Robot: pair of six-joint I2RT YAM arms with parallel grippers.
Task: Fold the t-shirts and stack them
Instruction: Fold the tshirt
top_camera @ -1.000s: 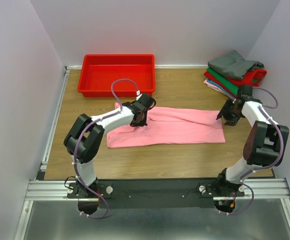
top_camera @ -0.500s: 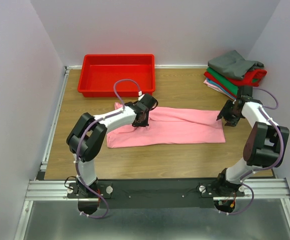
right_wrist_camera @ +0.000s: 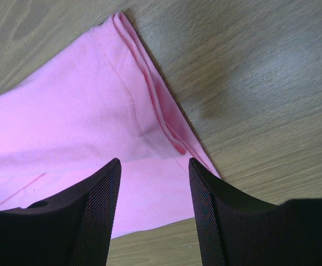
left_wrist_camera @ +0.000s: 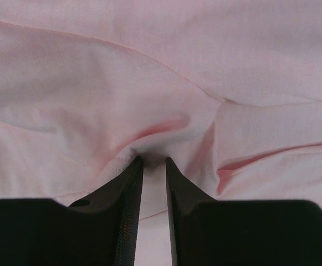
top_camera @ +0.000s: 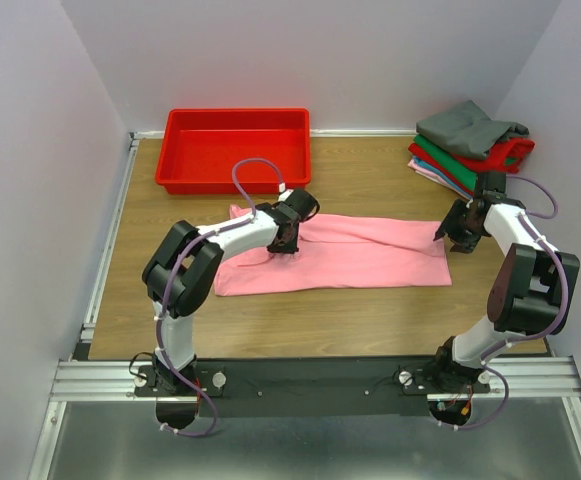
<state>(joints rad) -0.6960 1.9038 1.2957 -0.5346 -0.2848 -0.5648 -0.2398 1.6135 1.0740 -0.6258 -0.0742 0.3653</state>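
**Position.** The pink shirt (top_camera: 360,258) is lying on the table (top_camera: 370,315) as a long band, apparently already doubled lengthwise, between the two arms. The tray (top_camera: 238,113) is standing behind its left end. The stack (top_camera: 467,128) of folded shirts is sitting at the far right corner, apart from the band.

**Left gripper.** The left gripper (left_wrist_camera: 153,160) is being pressed down on the band's left part, about midway between the near and far edges. Its jaws are being held almost together, with the tips slightly apart at the pink cloth and nothing pinched yet.

**Right gripper.** The right gripper (right_wrist_camera: 154,162) is being held low over the hem at the band's right end. Its jaws are spread wide and nothing is clasped.

**Step in hand.** The grips for the crosswise fold are judged to be in the taking. Stacking is not yet begun.

**Next move.** The right jaws are judged to need closing on the hem, all layers included, before either end is lifted and carried across.

**Risk.** A thin pinch on the left is possible: only the top layer may rise, and the lengthwise fold may be pulled open.
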